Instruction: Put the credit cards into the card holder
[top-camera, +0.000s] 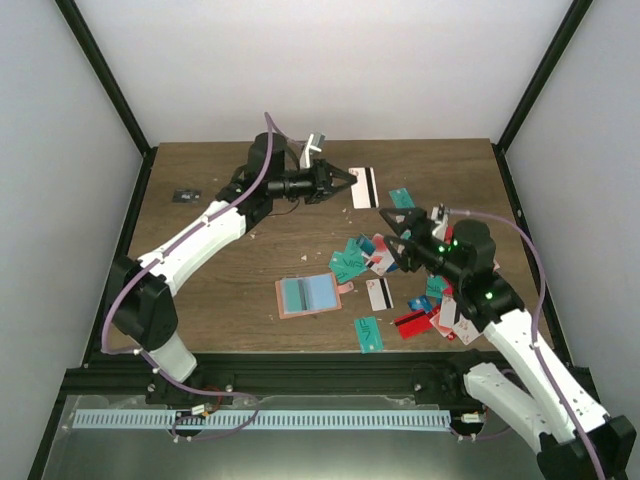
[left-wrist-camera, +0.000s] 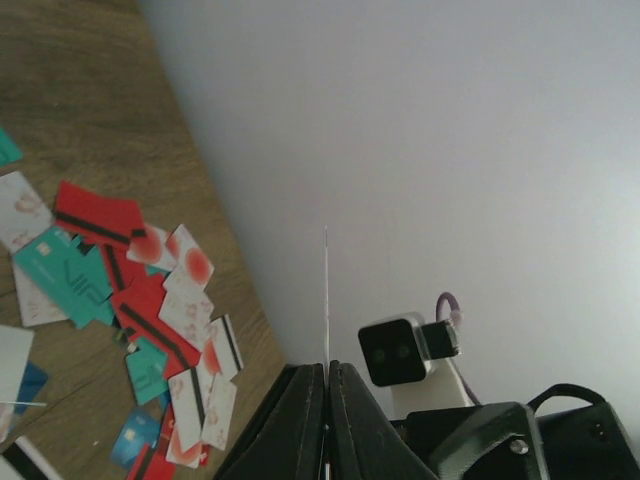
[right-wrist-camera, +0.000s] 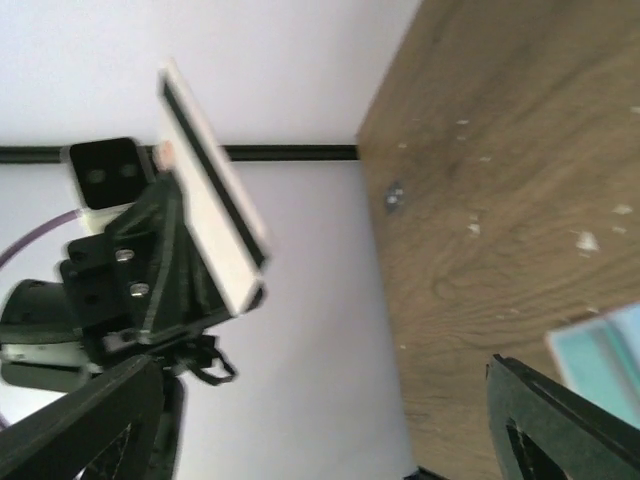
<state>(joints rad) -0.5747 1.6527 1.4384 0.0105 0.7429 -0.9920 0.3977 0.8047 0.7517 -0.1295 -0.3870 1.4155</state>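
Above the back of the table, my left gripper (top-camera: 347, 181) is shut on a white credit card with a black stripe (top-camera: 364, 187). The left wrist view shows that card edge-on (left-wrist-camera: 326, 290) between the closed jaws (left-wrist-camera: 327, 372). In the right wrist view the same card (right-wrist-camera: 205, 190) hangs in the air. Facing it, my right gripper (top-camera: 393, 237) is open and holds nothing, its fingers (right-wrist-camera: 570, 420) spread wide. The card holder (top-camera: 310, 295) lies open on the table, blue-grey pockets up. Several loose credit cards (top-camera: 352, 260) in teal, red and white lie to its right, also seen as a pile of cards (left-wrist-camera: 130, 300).
A small dark object (top-camera: 186, 195) lies at the table's back left. White walls and black frame posts (top-camera: 110, 80) close in the table. More cards (top-camera: 415, 322) sit near the right arm, and one teal card (top-camera: 369, 333) lies near the front edge.
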